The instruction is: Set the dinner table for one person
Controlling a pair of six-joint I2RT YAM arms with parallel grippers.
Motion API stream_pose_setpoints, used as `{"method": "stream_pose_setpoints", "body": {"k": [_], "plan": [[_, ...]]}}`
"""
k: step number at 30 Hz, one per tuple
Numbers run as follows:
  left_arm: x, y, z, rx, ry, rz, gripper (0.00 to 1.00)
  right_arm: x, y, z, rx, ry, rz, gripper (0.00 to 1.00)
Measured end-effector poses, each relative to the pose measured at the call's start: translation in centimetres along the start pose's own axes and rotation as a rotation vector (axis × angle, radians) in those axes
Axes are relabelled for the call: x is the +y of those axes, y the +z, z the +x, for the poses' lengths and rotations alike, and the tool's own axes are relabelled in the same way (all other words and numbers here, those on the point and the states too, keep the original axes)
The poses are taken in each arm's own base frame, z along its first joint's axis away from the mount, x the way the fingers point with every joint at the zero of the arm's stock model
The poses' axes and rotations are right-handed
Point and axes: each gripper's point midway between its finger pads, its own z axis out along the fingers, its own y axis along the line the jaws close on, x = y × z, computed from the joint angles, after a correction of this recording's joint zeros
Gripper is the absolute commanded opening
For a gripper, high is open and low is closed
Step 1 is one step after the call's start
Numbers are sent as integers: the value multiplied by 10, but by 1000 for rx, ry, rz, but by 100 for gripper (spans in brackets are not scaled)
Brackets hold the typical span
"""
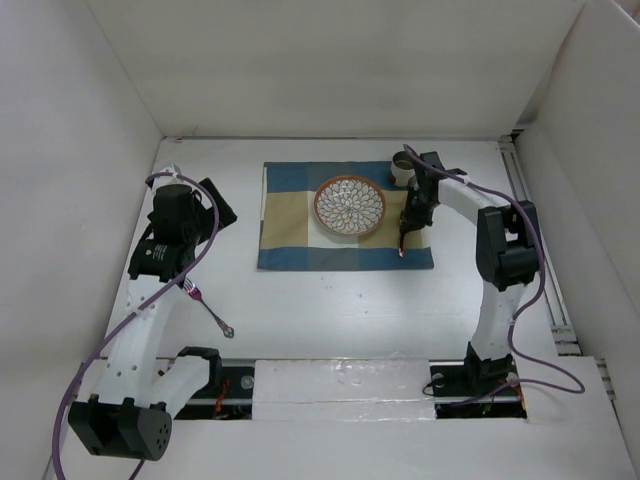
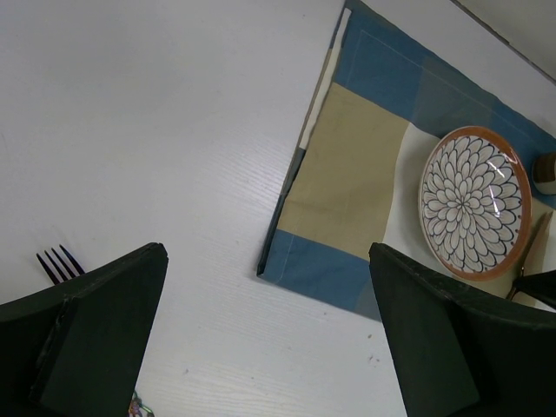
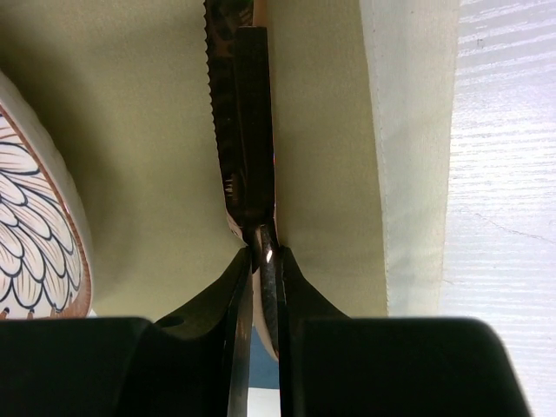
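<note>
**Top external view.** The dinner table (image 1: 330, 310) carries a checked placemat (image 1: 290, 215) at its centre. A patterned plate (image 1: 350, 206) sits on the placemat, and a small cup (image 1: 402, 172) stands at the plate's 1 o'clock, at the mat's far right corner. The right gripper (image 1: 405, 232) hangs at the plate's 3 o'clock, clamped on a knife (image 1: 402, 248) whose free end points toward 6 o'clock over the mat's right column. Judged step in hand: laying the knife to the right of the plate. The left gripper (image 1: 217, 207) stands at the mat's 9 o'clock, jaws spread wide and holding nothing. A fork (image 1: 212, 310) lies on bare table at the mat's 7 o'clock, near the left arm.

**Left wrist view.** The spread fingers (image 2: 95, 330) frame the mat's near corner. The fork tines (image 2: 59, 261) show just beside the left-hand finger, at 9 o'clock in the frame. Nothing lies between the fingers.

**Right wrist view.** The serrated blade (image 3: 228, 113) runs toward 12 o'clock from the pinched fingertips (image 3: 276, 287), over tan cloth. The plate rim (image 3: 74, 252) lies at 9 o'clock, and the mat edge and white table (image 3: 504, 174) at 3 o'clock. Whether the blade touches the cloth cannot be told.

**Next move, as judged.** Open the jaws to release the knife. Obstructions are the plate rim close beside the blade and the cup beyond it. The fork is not yet placed.
</note>
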Motion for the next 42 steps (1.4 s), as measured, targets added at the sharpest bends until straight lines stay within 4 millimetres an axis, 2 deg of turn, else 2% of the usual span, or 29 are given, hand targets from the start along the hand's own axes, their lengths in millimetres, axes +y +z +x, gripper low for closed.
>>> {"method": "stream_pose_setpoints", "body": {"k": [3,4,10,12,14,15,16,17,18,19,22,24,25,29,31,37,42], "plan": [[0,0,0,0,0,0,100,1,0,-1,-2,-1,-2,22],[0,0,0,0,0,0,100,1,0,-1,-2,-1,-3,31],[0,0,0,1,0,-1,100,0,-1,-4,-6,5,-21,41],[0,1,1,4,0,-2,100,-1,-2,-6,-11,11,-30,41],[1,2,1,7,1,-5,100,-1,-7,-8,-24,15,-44,44],[1,3,2,8,1,-7,100,0,-11,-8,-34,17,-52,49],[1,3,2,9,-2,-9,100,0,-17,-8,-48,19,-63,49],[1,4,2,10,-7,-12,100,1,-25,-8,-64,20,-76,60],[1,5,3,14,-13,-14,100,2,-35,-8,-86,22,-91,82],[1,6,4,17,-26,-16,100,3,-46,-7,-116,25,-105,98],[5,13,17,57,-106,-50,100,7,-86,-4,-229,3,-122,100],[13,20,34,111,-162,-101,100,17,-114,-3,-309,-25,-140,100],[17,23,43,139,-197,-133,100,29,-133,-2,-367,-50,-167,100],[40,27,84,253,-307,-271,100,55,-164,-1,-453,-102,-251,100],[51,24,101,287,-350,-332,100,59,-164,-2,-464,-110,-271,100],[86,13,149,359,-445,-515,100,62,-139,14,-395,-126,-315,100],[103,12,163,357,-468,-602,100,65,-135,17,-370,-130,-388,100]]}}
